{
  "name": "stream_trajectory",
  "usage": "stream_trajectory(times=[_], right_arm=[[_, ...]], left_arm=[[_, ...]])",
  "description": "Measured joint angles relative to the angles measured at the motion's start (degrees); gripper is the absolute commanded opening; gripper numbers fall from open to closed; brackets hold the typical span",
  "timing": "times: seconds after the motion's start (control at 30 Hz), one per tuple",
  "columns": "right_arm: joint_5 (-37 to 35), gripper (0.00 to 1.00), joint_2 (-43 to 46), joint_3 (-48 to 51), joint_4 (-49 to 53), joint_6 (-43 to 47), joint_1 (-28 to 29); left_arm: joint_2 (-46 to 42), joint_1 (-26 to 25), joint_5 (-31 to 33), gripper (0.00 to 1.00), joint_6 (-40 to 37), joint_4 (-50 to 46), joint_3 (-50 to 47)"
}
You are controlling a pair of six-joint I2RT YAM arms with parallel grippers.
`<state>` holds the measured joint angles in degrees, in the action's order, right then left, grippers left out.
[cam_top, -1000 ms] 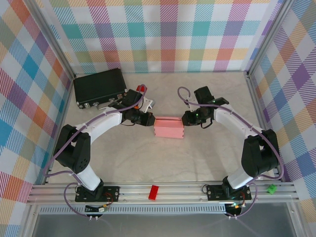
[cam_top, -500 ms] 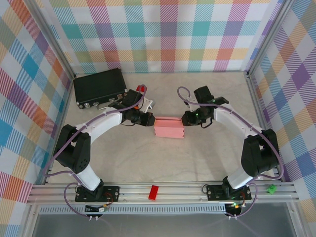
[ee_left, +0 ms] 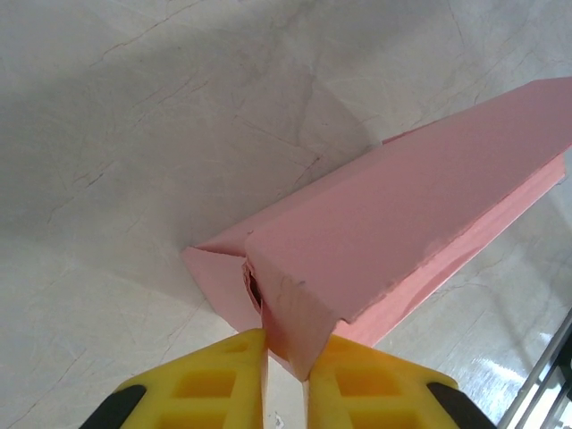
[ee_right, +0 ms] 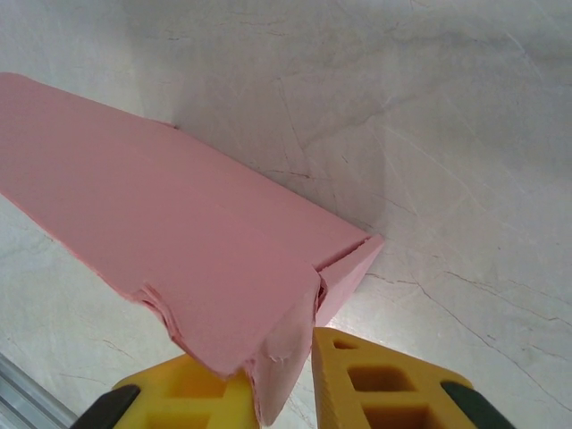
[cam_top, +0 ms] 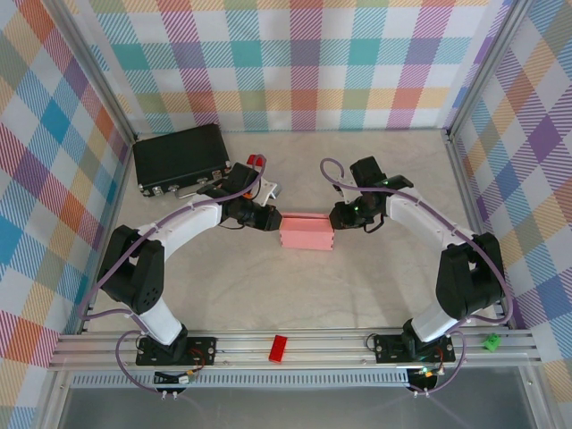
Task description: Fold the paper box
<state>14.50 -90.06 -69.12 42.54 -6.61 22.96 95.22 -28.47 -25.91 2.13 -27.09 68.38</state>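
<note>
A shallow pale-pink paper box (cam_top: 306, 232) lies on the table (cam_top: 295, 295), to the right of a black case (cam_top: 179, 157) and slightly nearer the arm bases. The left gripper (cam_top: 274, 218) is part open around the flap at the box end nearer the case. The right gripper (cam_top: 336, 216) is part open around the flap at the end farther from the case.

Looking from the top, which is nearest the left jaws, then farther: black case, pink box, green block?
1. The pink box, its flap between the jaws, table middle.
2. The black case, back left.
3. The green block, front right rail.
</note>
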Motion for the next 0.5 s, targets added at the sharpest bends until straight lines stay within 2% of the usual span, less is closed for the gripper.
stream_trajectory(times=[0.5], right_arm=[[-1.9,0.23,0.7,0.0,1.6,0.0,0.0]], left_arm=[[-0.1,0.0,0.8,0.29,0.0,-1.3,0.0]])
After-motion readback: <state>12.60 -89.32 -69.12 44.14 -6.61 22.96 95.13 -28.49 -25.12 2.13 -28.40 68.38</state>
